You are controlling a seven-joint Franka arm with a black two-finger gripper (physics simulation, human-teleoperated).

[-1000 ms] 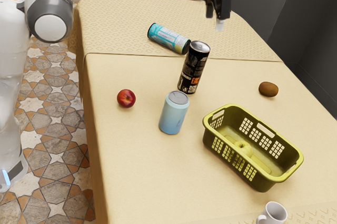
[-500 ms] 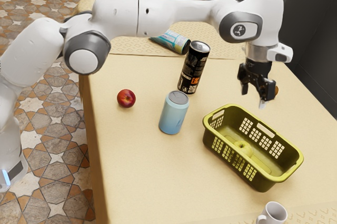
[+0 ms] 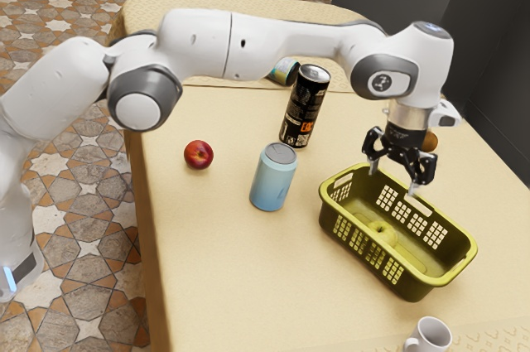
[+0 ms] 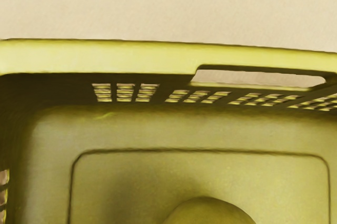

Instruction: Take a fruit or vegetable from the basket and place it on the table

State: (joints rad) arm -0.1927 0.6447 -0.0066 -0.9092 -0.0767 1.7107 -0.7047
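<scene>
Tan tbl (image 3: pixel 215 269); fruit (image 4: pixel 210 212) in bskt (image 4: pixel 105 58), part cropped, wrist vw.

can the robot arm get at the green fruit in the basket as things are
Likely yes: the pincer hangs open near the basket, whose top is open, and nothing covers the fruit; only the walls around it need clearing.

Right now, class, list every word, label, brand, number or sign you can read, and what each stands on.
None can be read for certain.
Black can: white and orange print, too small.
Light-blue can: a mark, too faint.
Partly hidden can behind the arm: coloured label, unreadable.
Arm: a round emblem, too small.
</scene>
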